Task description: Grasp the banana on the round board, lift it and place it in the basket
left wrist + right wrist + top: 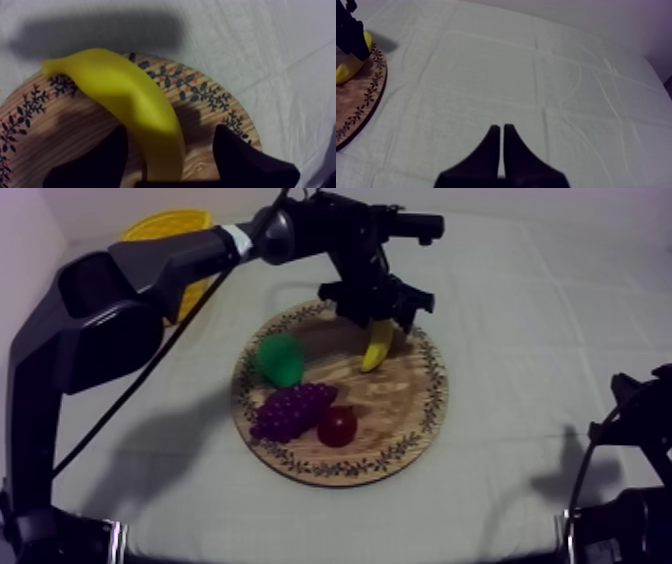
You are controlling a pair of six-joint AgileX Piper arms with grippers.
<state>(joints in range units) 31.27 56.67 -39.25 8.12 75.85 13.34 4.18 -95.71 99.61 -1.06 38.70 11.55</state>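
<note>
Your left arm (150,273) reaches in from the upper left, wrist bent down. The left gripper (382,318) points downward, fingers (240,160) spread apart. Your right arm (640,438) sits low at its side. The right gripper (501,131) is closed into a narrow wedge.

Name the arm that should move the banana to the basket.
Left: the left gripper straddles the banana, with the basket on its side; the right gripper rests shut, away from the board.
</note>
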